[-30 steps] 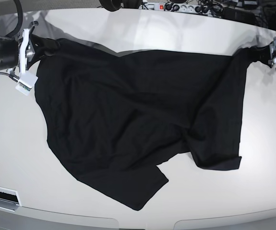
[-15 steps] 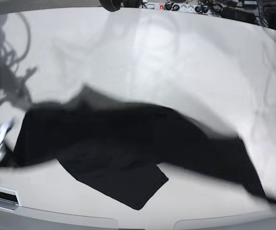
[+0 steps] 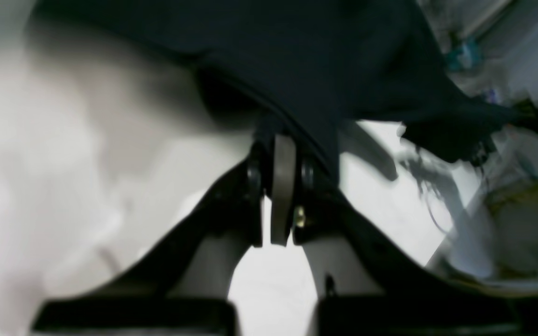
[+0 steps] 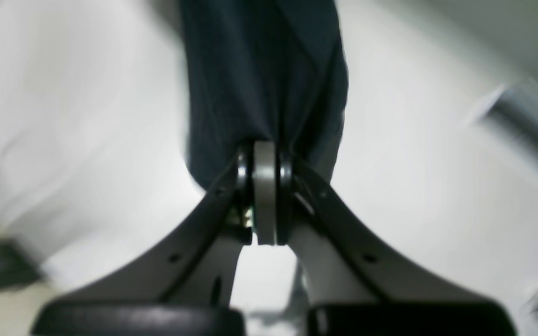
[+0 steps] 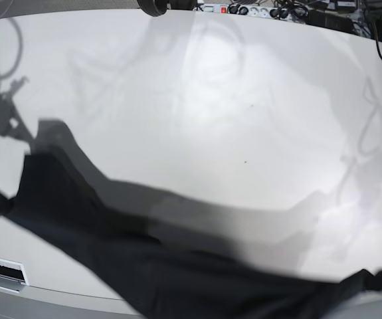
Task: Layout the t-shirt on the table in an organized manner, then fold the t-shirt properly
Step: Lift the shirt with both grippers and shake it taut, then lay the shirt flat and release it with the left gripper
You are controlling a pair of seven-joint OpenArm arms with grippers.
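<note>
The black t-shirt (image 5: pixel 177 279) hangs blurred and stretched across the near edge of the white table (image 5: pixel 210 100), off the tabletop and casting a grey shadow on it. In the left wrist view my left gripper (image 3: pixel 280 144) is shut on a bunched edge of the t-shirt (image 3: pixel 297 56), which spreads away above it. In the right wrist view my right gripper (image 4: pixel 265 149) is shut on a gathered fold of the t-shirt (image 4: pixel 259 70). In the base view both arms are mostly outside the frame. The shirt's ends reach the left and right borders.
A power strip with cables (image 5: pixel 244 9) and a dark round object (image 5: pixel 154 6) sit beyond the table's far edge. A slotted panel (image 5: pixel 1 271) lies at the near left corner. Arm shadows fall on the table's left and right sides.
The shirt lay spread on the table with both grippers at its far corners. Both arms have since swept it up and toward the near edge. It is blurred by motion.
</note>
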